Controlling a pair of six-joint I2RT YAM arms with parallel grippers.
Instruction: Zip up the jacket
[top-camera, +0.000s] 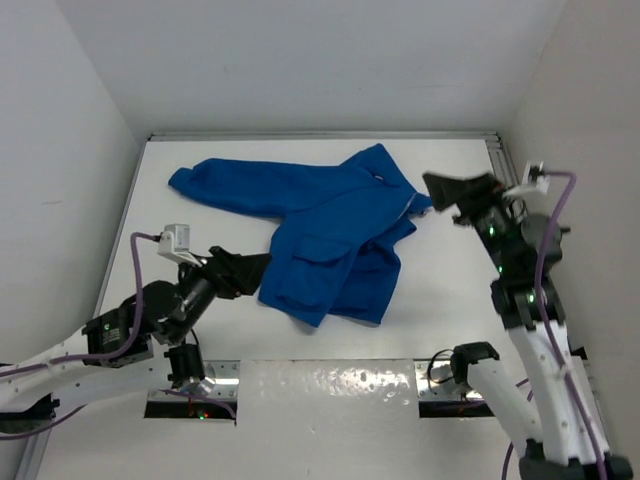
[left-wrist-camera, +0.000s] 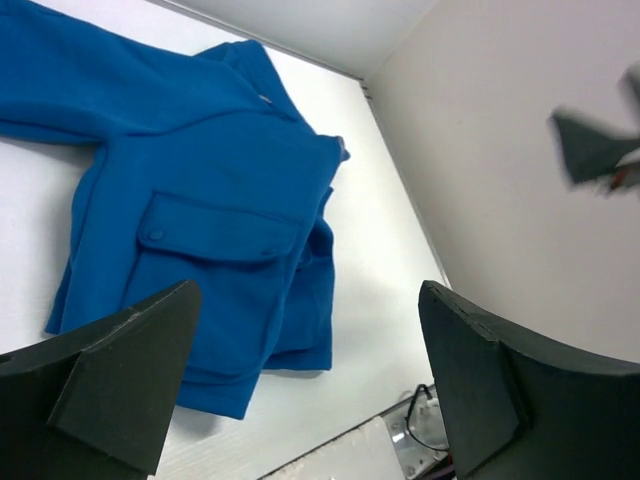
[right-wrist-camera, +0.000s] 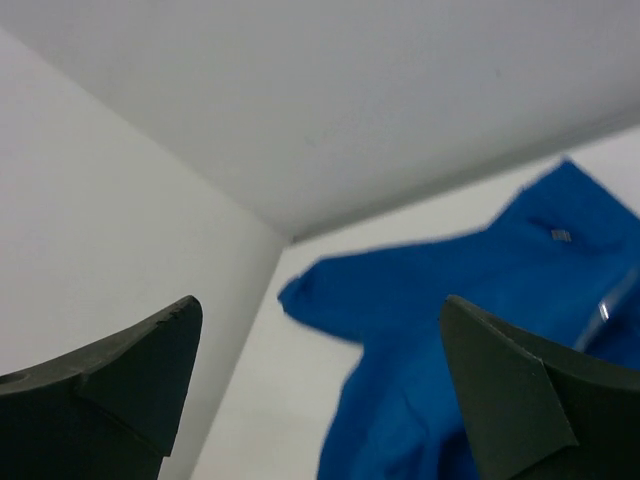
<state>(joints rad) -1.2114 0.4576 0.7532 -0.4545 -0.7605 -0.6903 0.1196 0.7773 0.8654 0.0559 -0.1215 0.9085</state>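
The royal-blue jacket lies crumpled and folded over itself in the middle of the white table, one sleeve stretched to the far left, its flap pocket facing up. A short pale strip of zipper shows near its right collar edge. My left gripper is open and empty, just left of the jacket's hem. My right gripper is open and empty, raised just right of the collar. The left wrist view shows the jacket beyond its open fingers. The right wrist view shows the jacket and its sleeve, blurred.
White walls close in the table on the left, back and right. A shiny metal plate lies at the near edge between the arm bases. A purple cable loops over the left arm, and another hangs by the right arm.
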